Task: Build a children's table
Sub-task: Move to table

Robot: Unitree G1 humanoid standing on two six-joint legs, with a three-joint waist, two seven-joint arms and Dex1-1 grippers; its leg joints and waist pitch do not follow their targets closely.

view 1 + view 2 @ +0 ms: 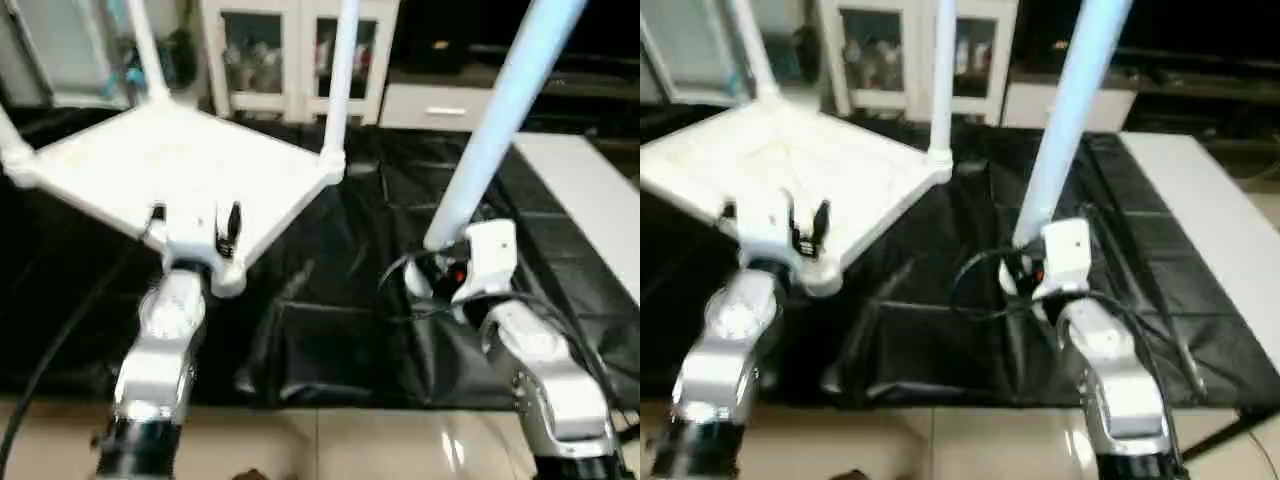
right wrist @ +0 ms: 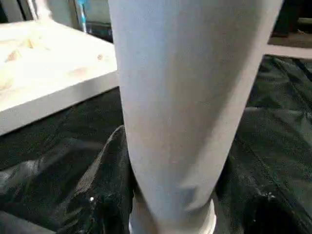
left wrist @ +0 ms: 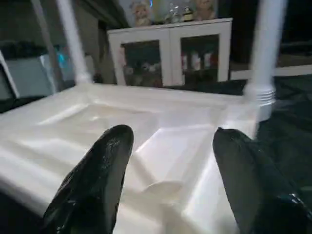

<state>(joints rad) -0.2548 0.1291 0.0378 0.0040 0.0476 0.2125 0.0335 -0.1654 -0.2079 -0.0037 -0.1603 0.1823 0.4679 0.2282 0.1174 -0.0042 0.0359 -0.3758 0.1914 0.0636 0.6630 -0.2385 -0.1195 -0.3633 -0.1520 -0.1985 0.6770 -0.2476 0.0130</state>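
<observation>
The white table top (image 1: 170,165) lies underside up over the black sheet, its ribbed face close up in the left wrist view (image 3: 161,141). Upright legs stand in its far corner (image 1: 148,50), its right corner (image 1: 338,90) and its left corner (image 1: 10,145). My left gripper (image 1: 195,222) straddles the top's near corner, one black finger (image 3: 97,180) on each side of it, not gripping it. My right gripper (image 1: 445,265) is shut on the thick end of a fourth leg (image 1: 500,110), which leans up and to the right above the sheet (image 2: 185,97).
A wrinkled black sheet (image 1: 330,310) covers the work area. A white slab (image 1: 590,200) lies along its right side. A white cabinet with glass doors (image 1: 280,50) stands behind. Tiled floor (image 1: 330,445) runs along the front edge, and cables trail beside both forearms.
</observation>
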